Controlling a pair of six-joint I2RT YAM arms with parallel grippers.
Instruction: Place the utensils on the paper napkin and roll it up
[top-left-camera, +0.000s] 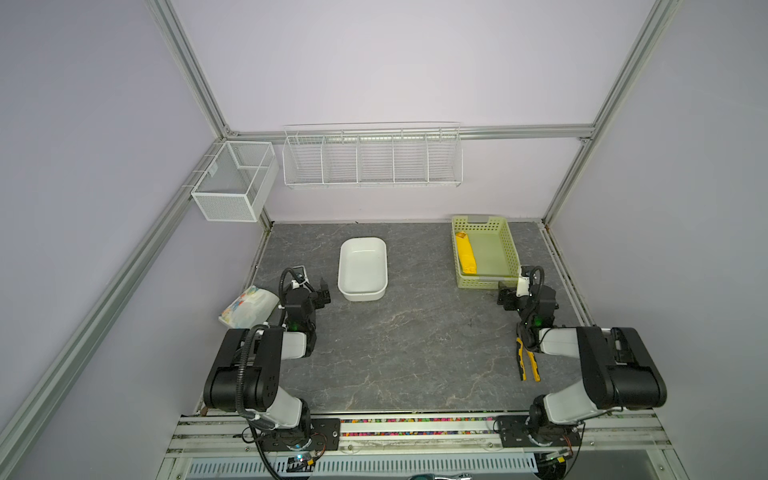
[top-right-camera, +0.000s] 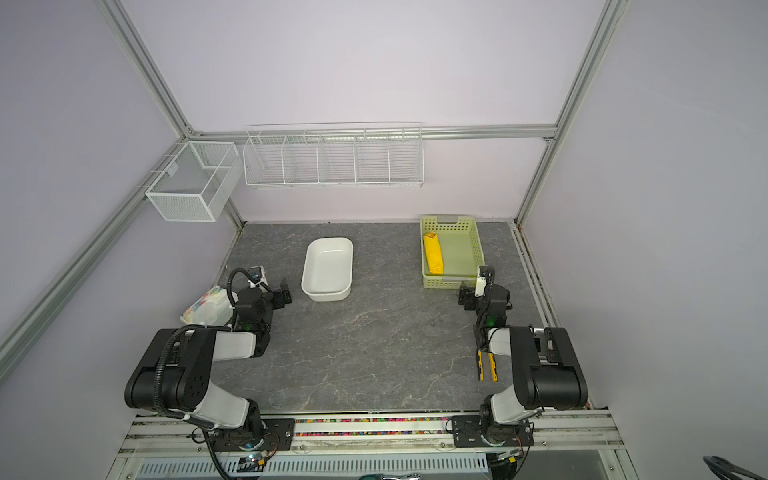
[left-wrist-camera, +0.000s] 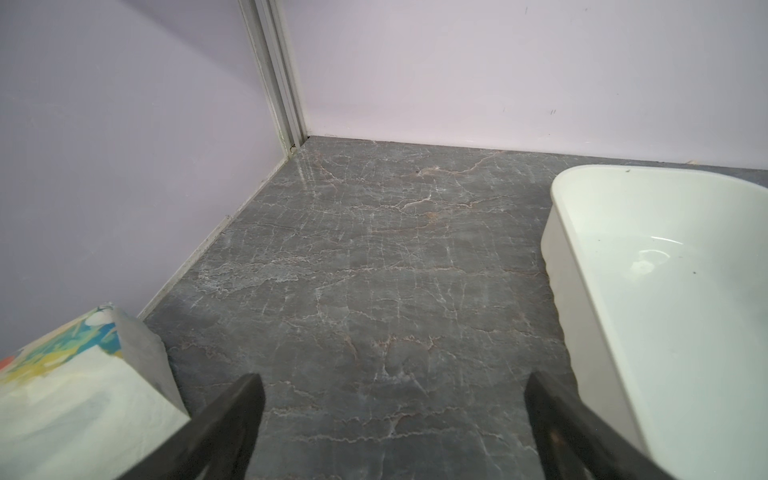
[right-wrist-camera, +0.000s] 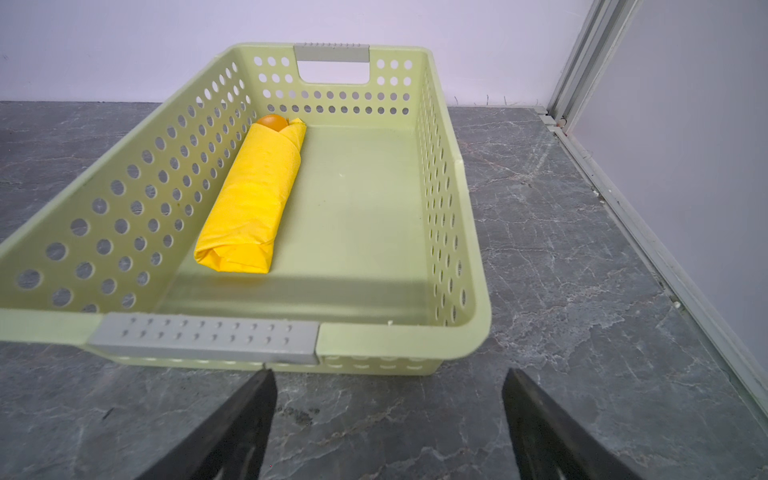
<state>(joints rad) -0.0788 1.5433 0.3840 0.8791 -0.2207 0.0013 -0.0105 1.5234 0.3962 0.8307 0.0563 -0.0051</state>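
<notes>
Rolled paper napkin (right-wrist-camera: 249, 199) lies inside the green perforated basket (right-wrist-camera: 208, 338), beside one long wall, enclosing the utensils (right-wrist-camera: 272, 121) (only an orange spoon bowl peeks out). The task looks complete, so the roll is best left undisturbed. Both arms are folded low. The right tool (right-wrist-camera: 389, 376) is just outside the basket and the left tool (left-wrist-camera: 395, 380) well apart from it, each spread and empty.

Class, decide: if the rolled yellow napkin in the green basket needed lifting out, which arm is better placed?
Right. The right hand is open just outside the green basket holding the rolled napkin; the left hand, also open, is far off beside the white tub.
</notes>
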